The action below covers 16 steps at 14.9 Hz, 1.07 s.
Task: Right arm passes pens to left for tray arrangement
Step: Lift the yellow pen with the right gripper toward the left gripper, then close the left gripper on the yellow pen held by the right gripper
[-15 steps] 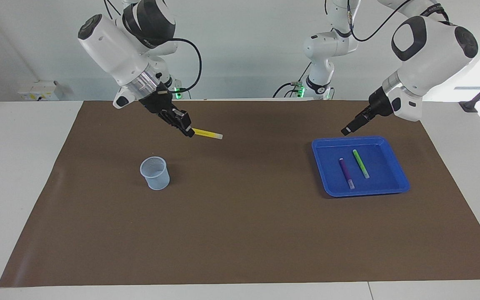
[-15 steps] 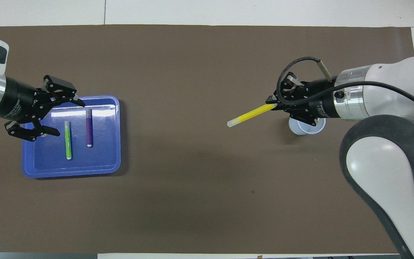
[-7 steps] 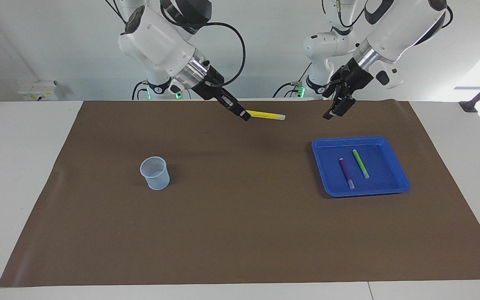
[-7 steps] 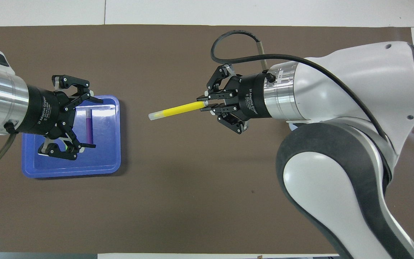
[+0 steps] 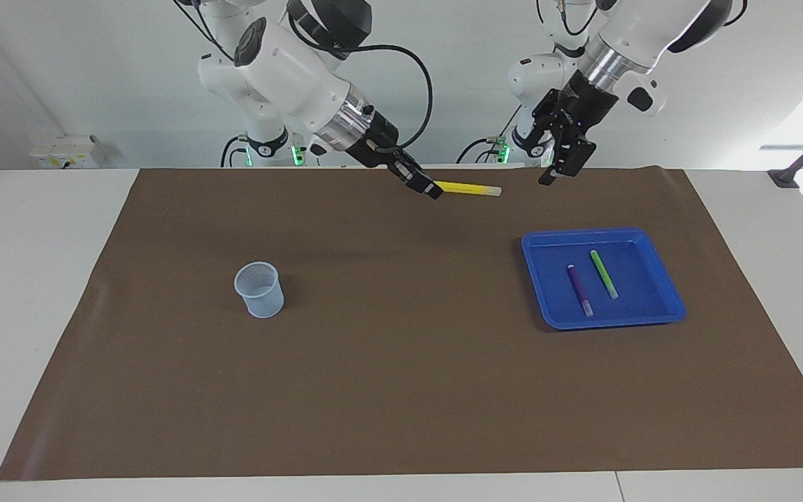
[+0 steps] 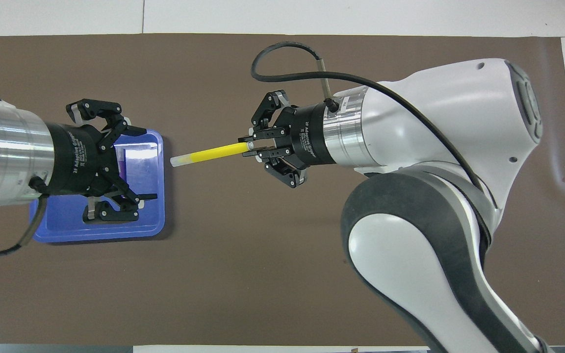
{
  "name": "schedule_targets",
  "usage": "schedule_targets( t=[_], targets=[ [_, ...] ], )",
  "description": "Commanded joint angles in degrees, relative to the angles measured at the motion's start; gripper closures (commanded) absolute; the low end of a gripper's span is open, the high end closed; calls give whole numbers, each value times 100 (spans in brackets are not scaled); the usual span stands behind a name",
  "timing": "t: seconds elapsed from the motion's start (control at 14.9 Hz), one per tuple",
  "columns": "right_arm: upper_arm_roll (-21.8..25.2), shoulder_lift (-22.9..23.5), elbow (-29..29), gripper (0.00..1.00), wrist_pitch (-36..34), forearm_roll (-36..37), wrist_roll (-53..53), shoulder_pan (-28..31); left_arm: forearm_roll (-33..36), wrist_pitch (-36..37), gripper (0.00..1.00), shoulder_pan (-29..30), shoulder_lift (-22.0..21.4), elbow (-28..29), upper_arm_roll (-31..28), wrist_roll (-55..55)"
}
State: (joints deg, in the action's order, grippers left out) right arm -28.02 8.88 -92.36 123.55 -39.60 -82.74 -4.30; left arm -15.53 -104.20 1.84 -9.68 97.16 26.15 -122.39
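Nearest the robots, both grippers are up in the air over the robots' edge of the brown mat (image 5: 401,390): the right gripper (image 5: 431,189) pinches the yellow pen (image 5: 470,188) by one end and holds it level, pale tip aimed at the left gripper (image 5: 560,167) — probably so its free length can be taken. The left gripper's fingers (image 6: 133,131) are spread wide and empty, just short of that tip. Farther from them lies the blue tray (image 5: 670,301), under the left gripper's side, holding the purple pen (image 5: 579,288) and green pen (image 5: 603,274) side by side, with the translucent cup (image 5: 259,288) toward the right arm's end.

both pincer bodies, left pincer (image 6: 138,163) and right pincer (image 6: 247,147), read "2f adaptive gripper".
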Motion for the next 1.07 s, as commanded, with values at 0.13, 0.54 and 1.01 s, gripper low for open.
schedule_targets(
  t=[0.13,0.54,1.01],
  targets=[
    [-195,79,104,100,73,-21,-84,8,549,-434,0,-350,-42,267,21,-504],
    [-204,79,69,100,196,-21,-75,-1,797,-663,0,-457,-7,637,21,-505],
    [-204,79,69,100,196,-12,-66,-18,806,-611,10,-413,-16,567,13,-478]
  ],
)
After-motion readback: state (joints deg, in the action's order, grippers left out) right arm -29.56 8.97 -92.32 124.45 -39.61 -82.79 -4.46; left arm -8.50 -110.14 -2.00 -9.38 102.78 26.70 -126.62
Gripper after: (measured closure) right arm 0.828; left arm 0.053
